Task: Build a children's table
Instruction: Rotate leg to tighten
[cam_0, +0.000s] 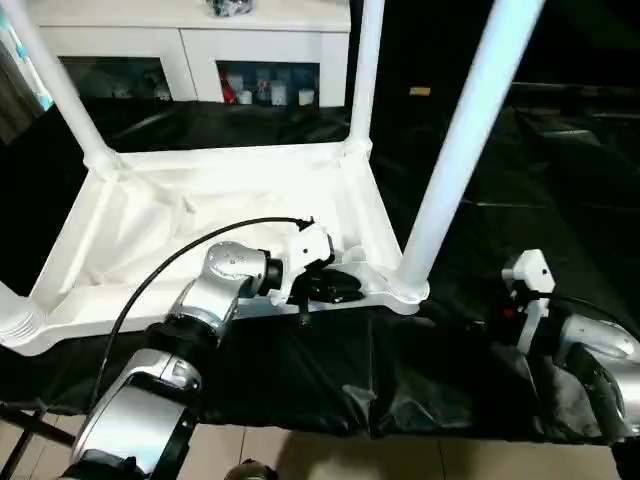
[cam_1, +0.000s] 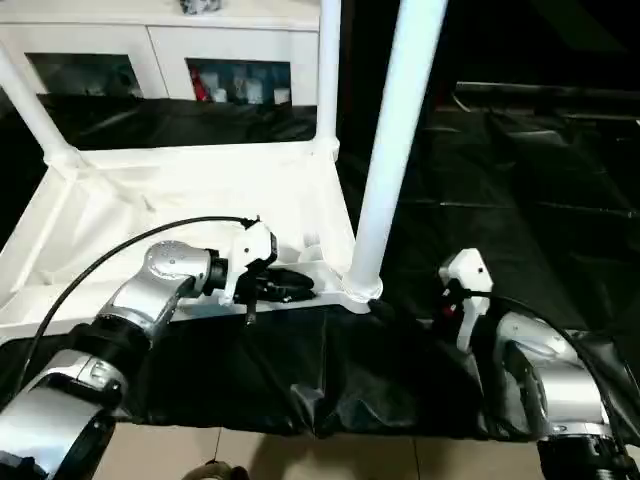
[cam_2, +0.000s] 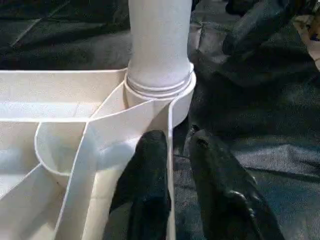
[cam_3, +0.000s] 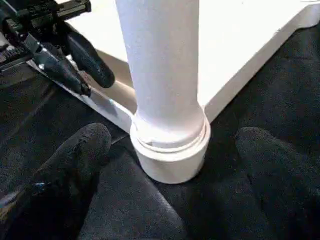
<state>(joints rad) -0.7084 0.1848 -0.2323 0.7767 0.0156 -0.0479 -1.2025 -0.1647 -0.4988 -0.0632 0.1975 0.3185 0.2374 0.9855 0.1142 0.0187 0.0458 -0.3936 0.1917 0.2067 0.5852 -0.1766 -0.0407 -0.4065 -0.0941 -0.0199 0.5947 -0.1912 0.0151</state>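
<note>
Left eye view: a white plastic children's table (cam_0: 215, 215) lies upside down on a counter (cam_0: 560, 200) draped in black cloth, its ribbed underside facing up. Long white legs stand upright in its round corner sockets, the nearest leg (cam_0: 462, 140) rising at the near right corner.

Just left of that corner, the left gripper (cam_2: 172, 187) reaches in over the table's near rim. Its jaws are slightly parted and straddle the thin rim wall, one black finger (cam_2: 145, 185) inside the wall and the other outside on the cloth. Whether they press the wall cannot be told.

Near the same corner on the right, the right gripper (cam_3: 170, 175) sits low over the black cloth, jaws spread wide on either side of the leg's socket, apart from it.

Behind the counter stands a white cabinet (cam_0: 200, 45) with glass doors.
</note>
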